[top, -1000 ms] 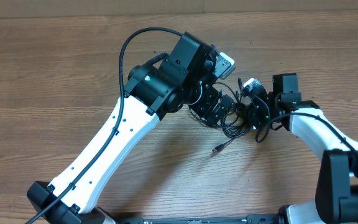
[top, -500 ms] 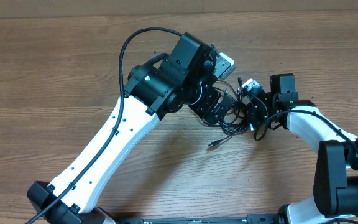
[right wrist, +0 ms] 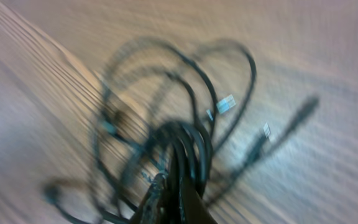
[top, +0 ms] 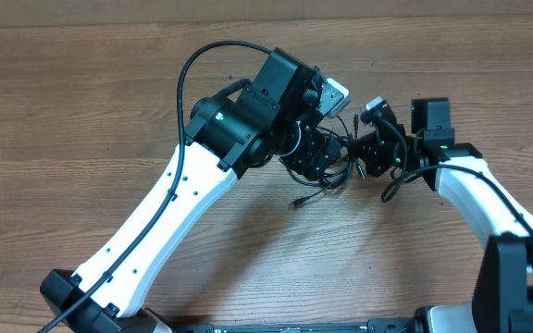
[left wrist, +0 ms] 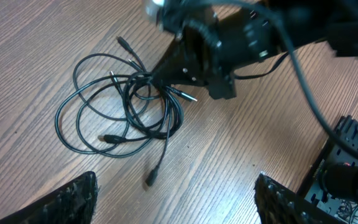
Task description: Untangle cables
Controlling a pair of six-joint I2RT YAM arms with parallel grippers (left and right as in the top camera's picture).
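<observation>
The right gripper point(left wrist: 161, 74) has pinched together, and the trailing plug point(top: 296, 201) has shifted along with the tangle. Its fingers clamp several strands of the cables point(left wrist: 169, 112), which are being lifted, knotted, off the wooden table point(top: 81, 111). Pulling that bunch would likely tighten the knot or tow the whole heap, since the left gripper point(left wrist: 176, 190), fingers wide apart, pins nothing. It hovers wrist-down above the tangle, while the right arm reaches in low from the side.

Even bright light, soft shadows — right wrist view heavily motion-blurred.
</observation>
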